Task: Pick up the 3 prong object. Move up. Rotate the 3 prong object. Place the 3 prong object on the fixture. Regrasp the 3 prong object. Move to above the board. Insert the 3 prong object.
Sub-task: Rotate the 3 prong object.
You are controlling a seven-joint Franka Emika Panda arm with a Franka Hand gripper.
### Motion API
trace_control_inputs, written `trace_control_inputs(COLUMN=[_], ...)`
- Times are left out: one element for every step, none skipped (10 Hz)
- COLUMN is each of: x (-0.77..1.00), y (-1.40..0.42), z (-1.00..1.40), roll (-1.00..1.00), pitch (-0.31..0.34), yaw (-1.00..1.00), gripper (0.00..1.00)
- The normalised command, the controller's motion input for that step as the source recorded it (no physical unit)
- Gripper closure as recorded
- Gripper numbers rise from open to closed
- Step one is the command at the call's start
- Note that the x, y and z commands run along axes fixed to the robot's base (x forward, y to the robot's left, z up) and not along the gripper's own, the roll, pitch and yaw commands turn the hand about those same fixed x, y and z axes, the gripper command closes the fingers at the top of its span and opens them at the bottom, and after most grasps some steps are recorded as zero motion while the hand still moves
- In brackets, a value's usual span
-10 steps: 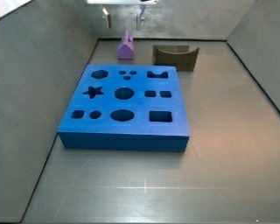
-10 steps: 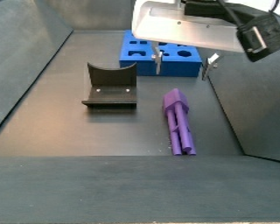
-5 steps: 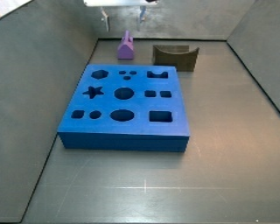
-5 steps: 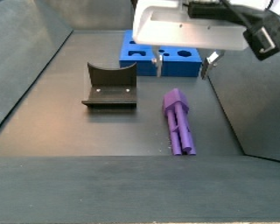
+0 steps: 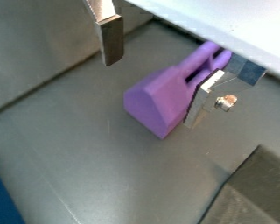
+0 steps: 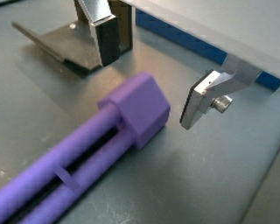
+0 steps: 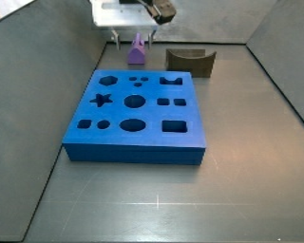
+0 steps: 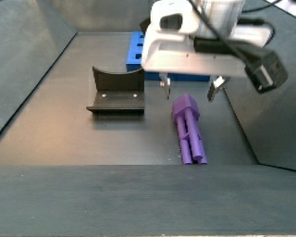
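Observation:
The 3 prong object (image 8: 189, 128) is a long purple peg lying flat on the grey floor, near the back wall in a side view (image 7: 138, 49). My gripper (image 8: 191, 91) hangs open just over its far end, one finger on each side. In both wrist views the fingers (image 5: 109, 39) (image 6: 206, 96) stand apart, with the peg's blocky end (image 5: 166, 96) (image 6: 130, 109) between them, not gripped. The dark fixture (image 8: 116, 91) (image 7: 190, 60) sits beside the peg. The blue board (image 7: 136, 114) lies in front, partly hidden behind my gripper in a side view (image 8: 141, 51).
Grey walls enclose the floor on four sides. In a wrist view the fixture (image 6: 60, 44) stands behind one finger and a strip of the board (image 6: 184, 39) runs past the fingers. The slanted wall (image 8: 268, 120) lies close beside the peg.
My gripper has come down from high above to just over the peg's end, jaws still open. The peg, fixture and board have not moved.

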Motion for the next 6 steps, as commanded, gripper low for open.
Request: trace_control_inputs(x=[0.04, 0.04, 0.04, 0.04, 0.03, 0.0], y=[0.02, 0.02, 0.02, 0.02, 0.02, 0.0], z=[-0.8, -0.68, -0.52, -0.44, -0.29, 0.0], roll=[0.07, 0.07, 0.09, 0.09, 0.1, 0.0], pitch=[-0.014, -0.01, -0.009, -0.012, -0.014, 0.0], yaw=[-0.02, -0.02, -0.02, -0.02, -0.02, 0.0], gripper=[0.0, 0.0, 0.0, 0.0, 0.0, 1.0])
